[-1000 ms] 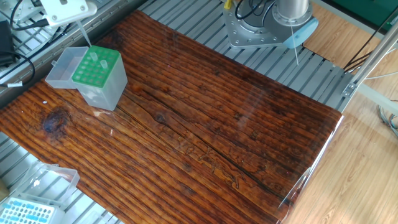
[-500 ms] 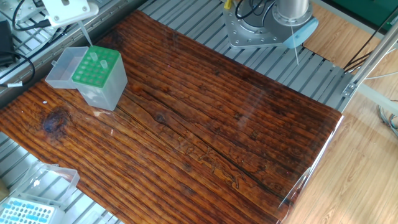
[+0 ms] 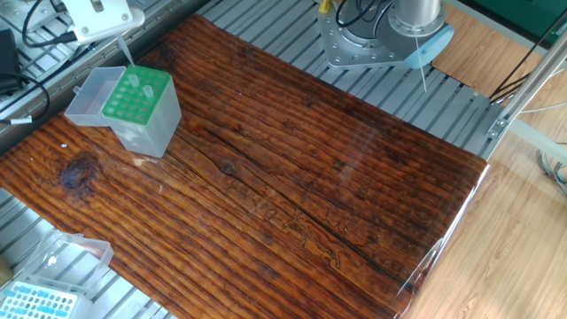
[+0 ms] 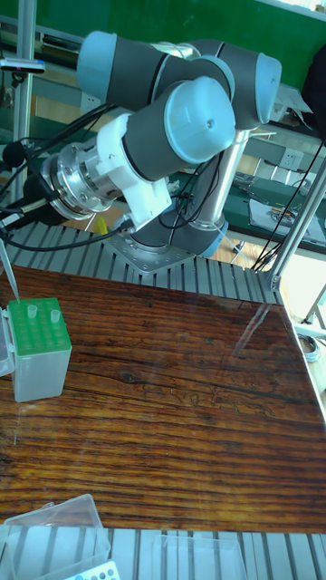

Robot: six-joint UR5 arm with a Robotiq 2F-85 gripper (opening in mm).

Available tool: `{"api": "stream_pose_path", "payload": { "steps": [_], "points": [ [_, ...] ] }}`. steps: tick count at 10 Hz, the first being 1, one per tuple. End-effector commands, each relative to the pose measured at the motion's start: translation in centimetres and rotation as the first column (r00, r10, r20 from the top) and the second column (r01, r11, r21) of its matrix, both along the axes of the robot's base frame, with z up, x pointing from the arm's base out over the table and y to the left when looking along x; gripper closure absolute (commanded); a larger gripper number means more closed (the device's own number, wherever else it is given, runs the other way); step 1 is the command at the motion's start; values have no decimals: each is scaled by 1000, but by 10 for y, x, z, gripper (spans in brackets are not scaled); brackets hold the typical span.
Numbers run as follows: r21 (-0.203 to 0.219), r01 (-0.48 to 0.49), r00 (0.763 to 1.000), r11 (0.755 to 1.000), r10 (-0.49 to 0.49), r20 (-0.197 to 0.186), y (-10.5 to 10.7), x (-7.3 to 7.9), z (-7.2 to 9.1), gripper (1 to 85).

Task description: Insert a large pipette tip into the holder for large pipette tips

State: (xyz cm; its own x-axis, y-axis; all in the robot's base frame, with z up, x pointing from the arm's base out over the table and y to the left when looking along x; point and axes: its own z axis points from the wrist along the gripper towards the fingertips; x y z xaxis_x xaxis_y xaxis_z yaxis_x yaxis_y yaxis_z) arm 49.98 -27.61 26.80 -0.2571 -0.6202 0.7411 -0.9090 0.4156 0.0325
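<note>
Tip (image 3: 125, 50) slanting over green holder (image 3: 135, 94) at worktop's (image 3: 292, 177) 10 o'clock, hand (image 3: 97, 16) mostly cropped – grip unclear, arm (image 4: 172, 136) visible only in tall view.

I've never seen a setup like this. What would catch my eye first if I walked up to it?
Probably the big grey and blue robot arm, bent over the back of the dark wooden table. Next, the bright green box of round holes near the table's far left corner, with a thin pale plastic tip hanging point-down just above it. The jaws holding that tip are out of clear sight.
</note>
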Motion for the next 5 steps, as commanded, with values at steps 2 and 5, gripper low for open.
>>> {"api": "stream_pose_path", "payload": {
  "steps": [2, 5],
  "points": [
    [9, 10, 1000, 1000, -10, 0, 3, -2, -4, 847],
    [10, 12, 1000, 1000, -11, -5, 3, -3, -4, 847]
  ]
}}
